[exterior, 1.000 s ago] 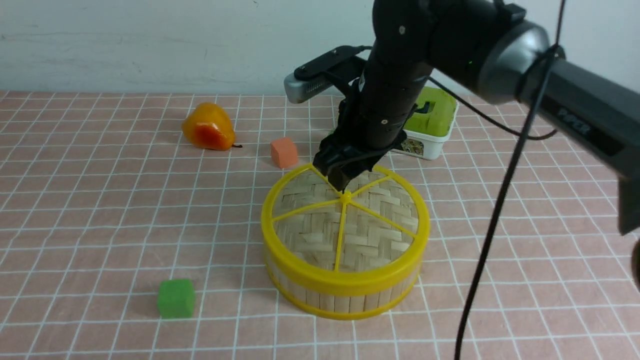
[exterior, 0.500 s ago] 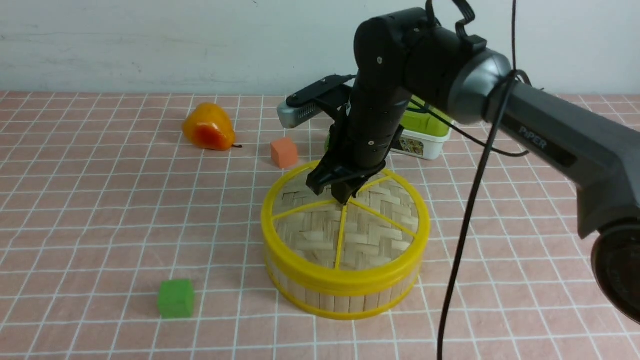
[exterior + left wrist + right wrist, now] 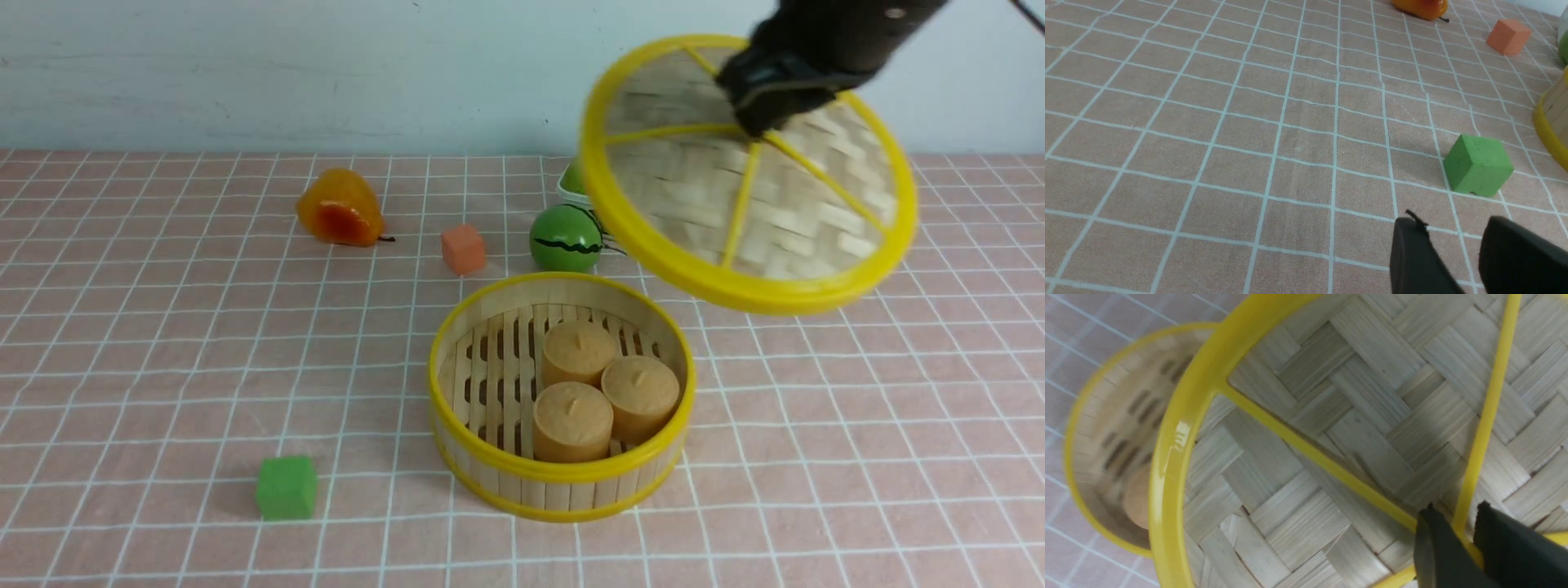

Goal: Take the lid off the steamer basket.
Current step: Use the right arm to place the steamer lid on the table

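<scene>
Lid (image 3: 735, 212) above, right of steamer basket (image 3: 563, 490)

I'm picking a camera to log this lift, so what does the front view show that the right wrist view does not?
Only the front view: the pear, orange cube, green cube and striped green ball, plus all three tan cakes inside the steamer basket. Only the right wrist view: the right pincer pinching a yellow spoke close to the hub. Both: the lid, raised and tilted, clear of the open steamer basket.
</scene>
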You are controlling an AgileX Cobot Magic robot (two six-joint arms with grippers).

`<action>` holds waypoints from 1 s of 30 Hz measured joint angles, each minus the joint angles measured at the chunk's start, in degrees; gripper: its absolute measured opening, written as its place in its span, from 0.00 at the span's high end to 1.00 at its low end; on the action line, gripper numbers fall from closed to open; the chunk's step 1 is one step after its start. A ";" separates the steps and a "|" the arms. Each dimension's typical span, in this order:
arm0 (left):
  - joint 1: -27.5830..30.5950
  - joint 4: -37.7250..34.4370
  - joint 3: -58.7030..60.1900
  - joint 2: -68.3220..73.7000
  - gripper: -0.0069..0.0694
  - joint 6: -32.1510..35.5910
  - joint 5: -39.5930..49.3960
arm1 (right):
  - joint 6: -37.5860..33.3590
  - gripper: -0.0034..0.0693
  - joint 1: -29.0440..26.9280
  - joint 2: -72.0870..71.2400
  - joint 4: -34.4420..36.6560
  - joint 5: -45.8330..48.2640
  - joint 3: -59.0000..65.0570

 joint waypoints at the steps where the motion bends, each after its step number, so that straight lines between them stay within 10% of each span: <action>1: 0.00 0.00 0.00 0.00 0.60 0.00 0.00 | 0.00 0.85 -2.10 -0.16 -0.23 0.00 2.94; 9: 0.00 0.00 0.00 0.00 0.60 0.00 0.00 | 0.00 0.85 -10.69 0.93 0.22 -4.67 18.14; 30: 0.00 0.00 0.00 0.00 0.60 0.00 0.00 | 1.30 0.73 -11.25 11.60 3.00 -21.36 26.46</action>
